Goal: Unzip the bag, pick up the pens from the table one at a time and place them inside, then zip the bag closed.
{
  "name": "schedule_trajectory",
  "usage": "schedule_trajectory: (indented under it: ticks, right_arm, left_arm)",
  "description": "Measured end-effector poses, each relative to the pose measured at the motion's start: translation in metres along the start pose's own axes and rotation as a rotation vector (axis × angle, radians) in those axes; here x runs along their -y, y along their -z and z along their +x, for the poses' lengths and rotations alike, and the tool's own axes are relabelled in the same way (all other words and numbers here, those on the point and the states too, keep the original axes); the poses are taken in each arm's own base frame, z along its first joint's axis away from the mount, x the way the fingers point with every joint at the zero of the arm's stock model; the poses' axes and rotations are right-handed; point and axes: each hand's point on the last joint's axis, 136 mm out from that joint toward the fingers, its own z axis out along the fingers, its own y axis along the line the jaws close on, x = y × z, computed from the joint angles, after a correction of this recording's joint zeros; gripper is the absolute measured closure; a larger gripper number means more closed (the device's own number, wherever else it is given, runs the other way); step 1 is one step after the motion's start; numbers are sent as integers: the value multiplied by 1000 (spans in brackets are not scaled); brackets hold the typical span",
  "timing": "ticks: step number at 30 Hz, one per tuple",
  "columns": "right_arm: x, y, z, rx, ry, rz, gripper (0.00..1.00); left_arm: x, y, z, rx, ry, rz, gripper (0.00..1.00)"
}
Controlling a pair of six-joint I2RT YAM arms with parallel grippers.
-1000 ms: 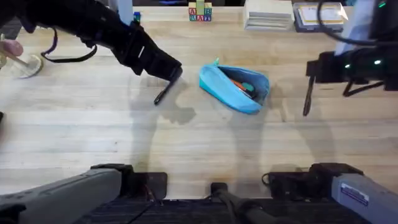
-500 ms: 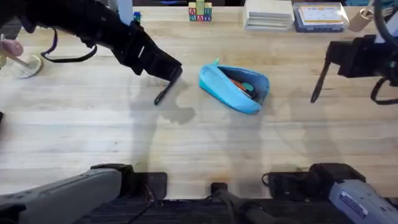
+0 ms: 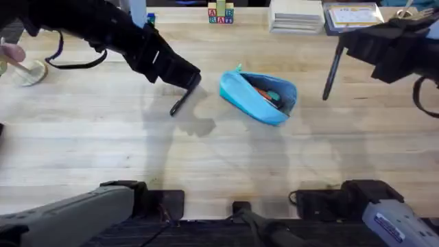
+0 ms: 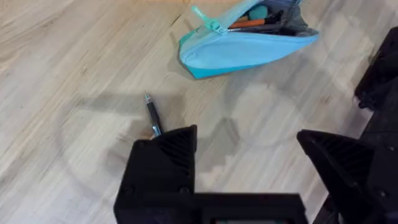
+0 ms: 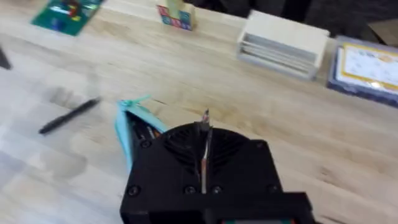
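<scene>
Light wood table (image 3: 226, 165) with bare near half, unzipped blue bag (image 3: 258, 97) at centre, left gripper (image 4: 245, 152) spread above one pen (image 3: 180, 104), right gripper (image 3: 341, 46) clamping another pen (image 3: 331, 68), bag contents indistinct.

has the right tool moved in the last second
Yes. The right tool, shut on a pen, has gone up the overhead view, away from the bases and toward the white box at the table's far edge; the bag stayed put.

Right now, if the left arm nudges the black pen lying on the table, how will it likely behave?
The pen looks thin, round and rigid, so it would probably roll across the smooth table. It also looks light, so it may skid or pivot sideways if pushed off-centre.
</scene>
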Motion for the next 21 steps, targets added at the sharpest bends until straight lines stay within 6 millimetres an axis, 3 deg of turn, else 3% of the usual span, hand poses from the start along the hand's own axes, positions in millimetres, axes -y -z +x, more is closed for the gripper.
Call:
schedule_trajectory:
  ticks: [15, 21]
  right_arm:
    - [-41, -27, 9, -40, 93, -307, 972]
    - [-64, -53, 23, -84, 223, -418, 972]
  left_arm:
    - [-1, 0, 1, -3, 0, -4, 7]
    - [-6, 0, 4, -26, -2, -34, 8]
